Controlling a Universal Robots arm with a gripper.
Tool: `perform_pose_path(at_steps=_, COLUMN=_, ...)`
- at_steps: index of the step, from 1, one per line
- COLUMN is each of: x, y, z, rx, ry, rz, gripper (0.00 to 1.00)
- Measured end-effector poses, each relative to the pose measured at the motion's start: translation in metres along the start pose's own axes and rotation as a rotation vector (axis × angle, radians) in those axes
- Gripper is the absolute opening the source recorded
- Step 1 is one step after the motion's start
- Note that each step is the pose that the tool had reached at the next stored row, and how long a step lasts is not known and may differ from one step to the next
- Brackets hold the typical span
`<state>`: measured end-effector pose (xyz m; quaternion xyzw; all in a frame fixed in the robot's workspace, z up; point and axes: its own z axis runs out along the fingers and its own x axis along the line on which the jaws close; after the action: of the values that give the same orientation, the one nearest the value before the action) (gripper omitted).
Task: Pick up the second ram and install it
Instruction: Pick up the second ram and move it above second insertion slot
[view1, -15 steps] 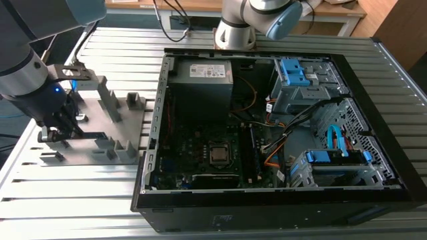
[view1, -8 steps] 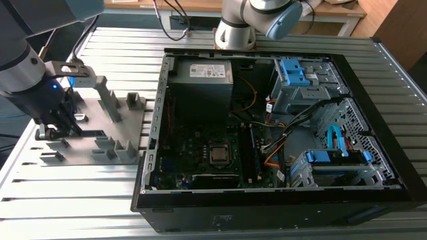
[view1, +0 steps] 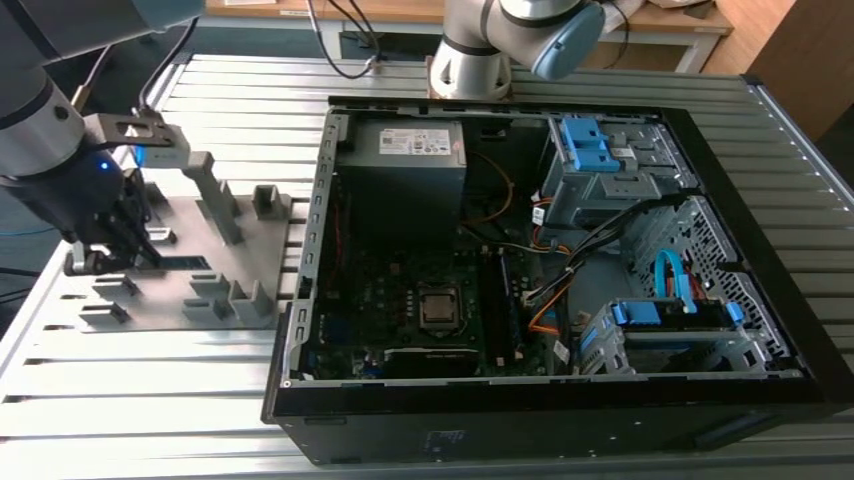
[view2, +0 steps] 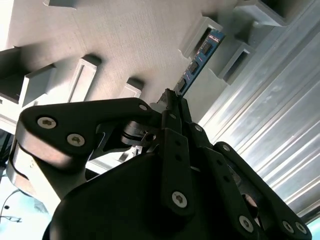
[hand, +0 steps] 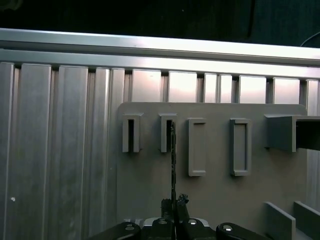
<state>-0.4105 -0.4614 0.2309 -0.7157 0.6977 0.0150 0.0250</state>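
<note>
Arm (view1: 47, 140) angled down, tool (hand: 173, 202) pinched tight

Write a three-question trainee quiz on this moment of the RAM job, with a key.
1. Short answer: what is the gripper shut on?
2. True or false: the second ram is already seated inside the open computer case.
3. Multiple choice: in the first wrist view, where does the stick's far end sit?
A. in a slotted holder on the grey fixture plate
B. in a blue drive bracket
C. on the bare slatted table

Key
1. The second ram, pinched at its near end.
2. False: it is at the fixture plate, to the exterior view's left of the case.
3. A
</note>
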Motion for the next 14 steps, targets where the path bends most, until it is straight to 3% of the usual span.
perform_pose_path(at_steps=14, x=-0.0009, y=-0.0002, z=-0.0159, rx=0.0000, ry=0.0000, rz=0.000, gripper=0.14)
